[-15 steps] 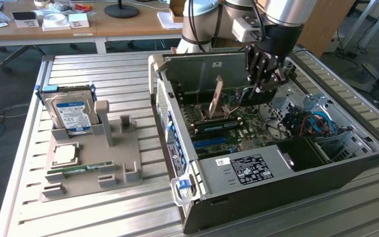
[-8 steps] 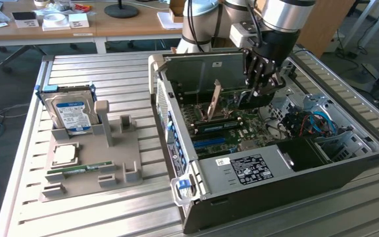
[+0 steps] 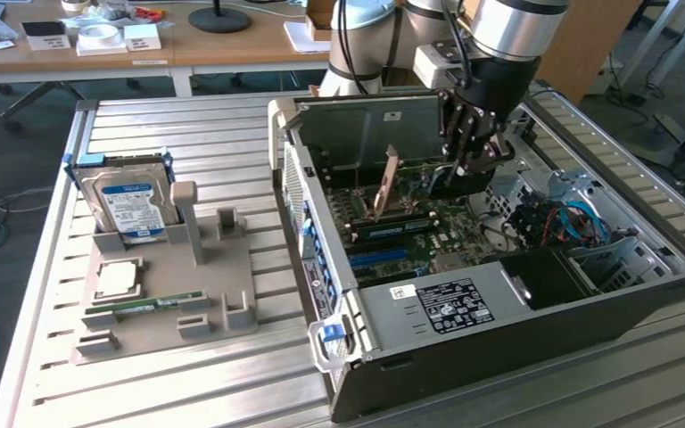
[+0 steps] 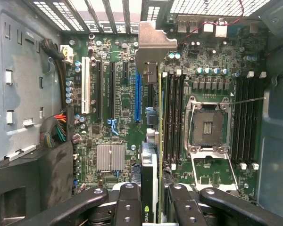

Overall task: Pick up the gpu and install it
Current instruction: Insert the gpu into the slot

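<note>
The end effector (image 3: 474, 168) hangs inside the open computer case (image 3: 521, 348), its fingers (image 4: 128, 203) closed partway onto the gpu (image 4: 149, 165) — one on each face of the card. The gpu stands on edge over the motherboard (image 4: 125, 103), with its metal bracket (image 4: 153, 44) toward the grilled rear wall. In the wrist view it lines up between the long blue slot (image 4: 137, 94) and the memory slots (image 4: 172, 117). Whether it sits in a slot I cannot tell. On the counter (image 3: 200, 125), at the exterior view's left, a grey fixture (image 3: 218, 267) carries a hard drive (image 3: 128, 203) and a green memory stick (image 3: 146, 306) — well apart from the case.
</note>
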Motion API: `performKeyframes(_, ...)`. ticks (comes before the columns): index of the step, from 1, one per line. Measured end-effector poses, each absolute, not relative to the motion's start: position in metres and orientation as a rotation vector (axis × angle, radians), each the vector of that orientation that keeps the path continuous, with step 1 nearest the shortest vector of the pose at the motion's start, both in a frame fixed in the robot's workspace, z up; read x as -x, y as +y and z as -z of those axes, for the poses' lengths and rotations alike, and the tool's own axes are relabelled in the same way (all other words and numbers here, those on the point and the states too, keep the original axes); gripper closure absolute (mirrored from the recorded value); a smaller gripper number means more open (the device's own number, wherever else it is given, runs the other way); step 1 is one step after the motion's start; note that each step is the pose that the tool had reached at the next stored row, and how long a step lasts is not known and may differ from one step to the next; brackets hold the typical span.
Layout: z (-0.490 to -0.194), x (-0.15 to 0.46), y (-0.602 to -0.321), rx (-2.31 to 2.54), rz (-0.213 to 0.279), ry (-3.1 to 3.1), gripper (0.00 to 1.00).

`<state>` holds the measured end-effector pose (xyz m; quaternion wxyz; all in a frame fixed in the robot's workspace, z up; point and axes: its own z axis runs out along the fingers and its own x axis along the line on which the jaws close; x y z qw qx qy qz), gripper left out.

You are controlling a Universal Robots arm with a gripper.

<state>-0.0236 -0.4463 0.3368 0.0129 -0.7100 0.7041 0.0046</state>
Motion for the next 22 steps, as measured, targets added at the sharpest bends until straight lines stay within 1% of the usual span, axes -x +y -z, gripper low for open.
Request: performKeyframes(22, -0.3271, 0.0236, -0.4463, 2.212, -0.014, 2.194, 0.73)
